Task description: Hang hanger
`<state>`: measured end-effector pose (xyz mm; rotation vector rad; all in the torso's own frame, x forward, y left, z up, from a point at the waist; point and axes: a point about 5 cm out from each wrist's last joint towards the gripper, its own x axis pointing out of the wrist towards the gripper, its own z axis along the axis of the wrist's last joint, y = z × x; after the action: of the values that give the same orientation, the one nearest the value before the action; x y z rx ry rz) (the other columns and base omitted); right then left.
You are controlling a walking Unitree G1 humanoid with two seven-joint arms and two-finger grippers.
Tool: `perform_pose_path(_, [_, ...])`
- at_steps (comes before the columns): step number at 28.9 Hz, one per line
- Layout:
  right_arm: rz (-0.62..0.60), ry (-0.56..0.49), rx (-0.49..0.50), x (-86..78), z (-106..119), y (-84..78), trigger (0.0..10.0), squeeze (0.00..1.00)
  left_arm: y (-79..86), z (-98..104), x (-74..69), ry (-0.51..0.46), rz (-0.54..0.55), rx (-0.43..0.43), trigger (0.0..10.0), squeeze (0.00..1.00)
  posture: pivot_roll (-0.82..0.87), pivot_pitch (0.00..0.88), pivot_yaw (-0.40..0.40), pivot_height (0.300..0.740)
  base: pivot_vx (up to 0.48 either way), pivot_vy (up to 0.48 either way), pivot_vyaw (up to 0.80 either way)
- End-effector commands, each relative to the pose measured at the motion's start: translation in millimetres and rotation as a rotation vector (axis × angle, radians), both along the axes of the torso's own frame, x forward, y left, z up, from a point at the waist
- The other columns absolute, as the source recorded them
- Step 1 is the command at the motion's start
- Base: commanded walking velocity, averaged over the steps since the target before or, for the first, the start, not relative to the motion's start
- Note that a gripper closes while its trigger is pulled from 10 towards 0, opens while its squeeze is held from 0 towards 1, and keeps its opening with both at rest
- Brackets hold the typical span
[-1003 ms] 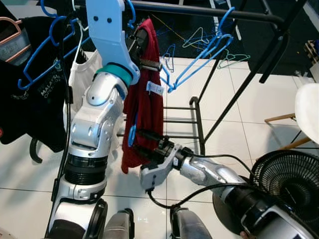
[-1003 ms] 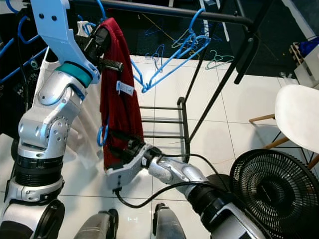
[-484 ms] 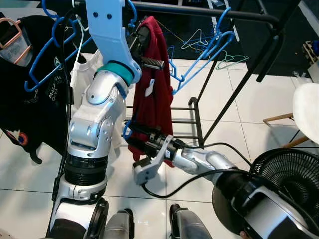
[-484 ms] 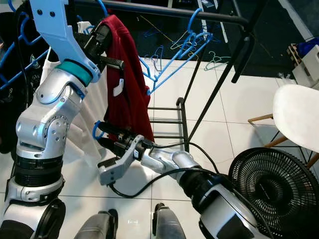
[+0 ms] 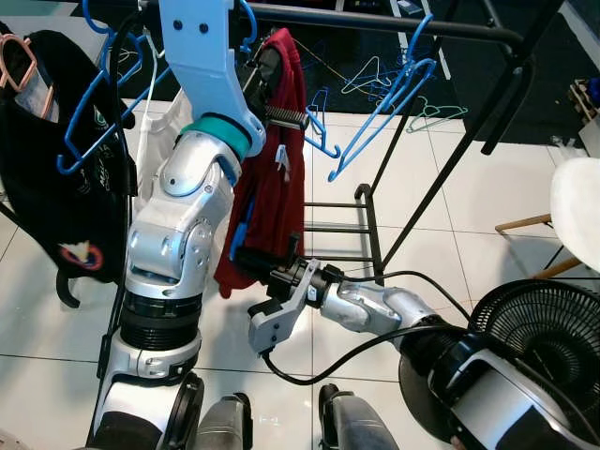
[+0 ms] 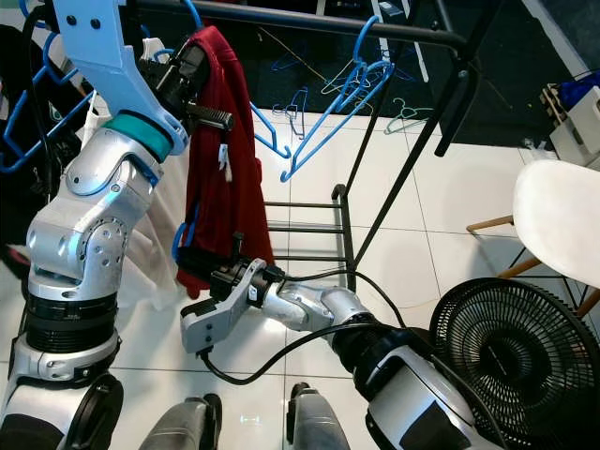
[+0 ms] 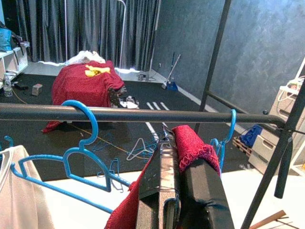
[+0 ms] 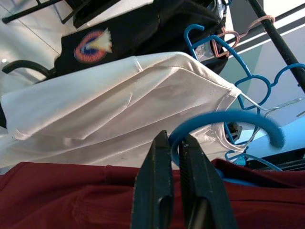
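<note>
1. Left eye view: the left arm (image 5: 183, 225) rises from the lower left, bends at the elbow and reaches steeply up to the black clothes rail (image 5: 394, 22), its silver forearm turning into a pale blue upper section.
2. At the top of that reach the left gripper (image 5: 274, 84) has its jaws clamped on the upper part of the red garment (image 5: 277, 187), just under the rail.
3. Left wrist view: the jaws stand narrow, with red cloth bunched between and over the black fingers (image 7: 202, 191) and a bit of blue hanger between them; the rail crosses just above.
4. The right arm (image 5: 375, 309) comes in from the lower right and stretches almost level to the left, wrist bent, ending at the lower hem of the red garment.
5. The right gripper (image 5: 251, 255) sits against that hem, where the blue hanger hook (image 8: 224, 121) shows.
6. Right wrist view: the two jaws are nearly together, pinching the curved blue hook, with red cloth below them and a white shirt (image 8: 119, 100) behind.
7. The red garment hangs down between the two grippers, tilted slightly to the left at the bottom.
8. Several empty blue hangers (image 5: 375, 112) hang on the rail to the right of the garment; a black shirt (image 5: 56, 206) hangs at far left.
9. A black fan (image 5: 544, 337) stands on the white tiled floor (image 5: 469, 197) at lower right.
</note>
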<state>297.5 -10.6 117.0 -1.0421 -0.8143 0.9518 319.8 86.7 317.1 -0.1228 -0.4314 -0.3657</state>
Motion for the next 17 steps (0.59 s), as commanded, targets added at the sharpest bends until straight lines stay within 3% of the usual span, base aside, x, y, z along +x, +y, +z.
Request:
perform_pose_path(1, [0.000,0.012,0.014,0.1,-1,-0.2,0.0,0.00,-2.1,9,-5.6,-0.038,-0.016,-0.007,0.0,0.00,-0.03,0.112,0.050,0.733,0.000,0.000,0.00])
perform_pose_path(14, [0.023,-0.003,0.127,3.8,23,2.2,0.0,0.00,-2.6,2,-2.8,-0.011,-0.004,0.017,0.2,0.00,-0.03,0.118,0.051,0.733,0.000,0.000,0.00])
perform_pose_path(15, [0.051,0.015,0.187,0.9,36,1.9,0.0,0.00,1.5,-9,5.3,0.026,0.052,0.075,9.1,0.00,-0.03,0.120,0.051,0.733,0.000,0.000,0.00])
perform_pose_path(16, [0.051,0.015,0.187,0.9,36,1.9,0.0,0.00,1.5,-9,5.3,0.026,0.052,0.075,9.1,0.00,-0.03,0.120,0.051,0.733,0.000,0.000,0.00])
perform_pose_path(17, [0.077,0.049,0.248,-3.3,48,0.6,0.0,0.00,6.9,-21,13.6,0.065,0.105,0.133,10.0,0.00,-0.04,0.122,0.051,0.733,0.000,0.000,0.00])
